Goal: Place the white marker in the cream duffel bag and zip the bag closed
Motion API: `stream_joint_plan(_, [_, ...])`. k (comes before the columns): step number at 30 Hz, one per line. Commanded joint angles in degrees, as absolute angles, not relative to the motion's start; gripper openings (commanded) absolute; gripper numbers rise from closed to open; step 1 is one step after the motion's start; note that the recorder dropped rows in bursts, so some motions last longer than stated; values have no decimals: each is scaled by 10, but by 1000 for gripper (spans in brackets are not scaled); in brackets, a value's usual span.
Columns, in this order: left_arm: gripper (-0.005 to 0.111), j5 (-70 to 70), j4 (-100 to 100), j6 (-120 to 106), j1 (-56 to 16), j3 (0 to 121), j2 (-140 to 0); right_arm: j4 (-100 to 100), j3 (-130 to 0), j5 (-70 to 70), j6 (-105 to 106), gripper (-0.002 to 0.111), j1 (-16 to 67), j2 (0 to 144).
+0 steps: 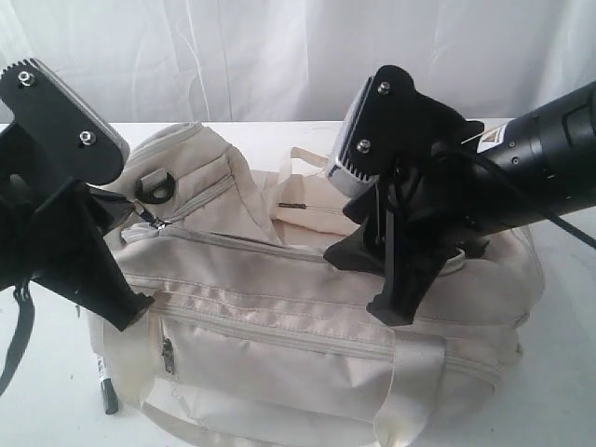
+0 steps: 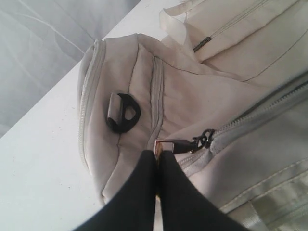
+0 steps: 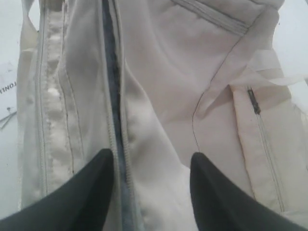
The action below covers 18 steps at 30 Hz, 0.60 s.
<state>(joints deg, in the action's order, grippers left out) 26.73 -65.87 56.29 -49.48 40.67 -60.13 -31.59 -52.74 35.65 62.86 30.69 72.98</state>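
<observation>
The cream duffel bag (image 1: 307, 307) lies across the table, its top zipper (image 3: 114, 96) gaping in a narrow slit. The white marker (image 1: 105, 386) lies on the table outside the bag, at its front left corner, dark cap toward the camera. My left gripper (image 2: 159, 153) is shut on the metal zipper pull (image 2: 168, 143) at the bag's left end, near a black strap ring (image 2: 123, 113). Over the top flap, my right gripper (image 1: 368, 287) stands open, its fingertips (image 3: 103, 159) straddling the cream fabric beside the slit, holding nothing.
A front pocket zipper (image 1: 279, 331) runs along the bag's near side, and a cream handle (image 1: 303, 163) lies behind it. White cloth (image 1: 233, 56) hangs at the back. Bare table (image 2: 43, 168) shows left of the bag.
</observation>
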Motion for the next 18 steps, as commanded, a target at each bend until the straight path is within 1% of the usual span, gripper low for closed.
stream_joint_plan(1, [0,267,-672,574,-492,405,-595,-382,-526,346,704,48,303,728])
stream_joint_plan(7, [0,235,-672,582,-492,405,-595,-533,-527,361,844,49,303,737])
stream_joint_plan(12, [0,230,-672,582,-492,405,-595,-626,-527,364,925,55,303,764])
stream_joint_plan(18, [0,230,-672,582,-492,405,-595,-709,-527,398,1002,55,303,806])
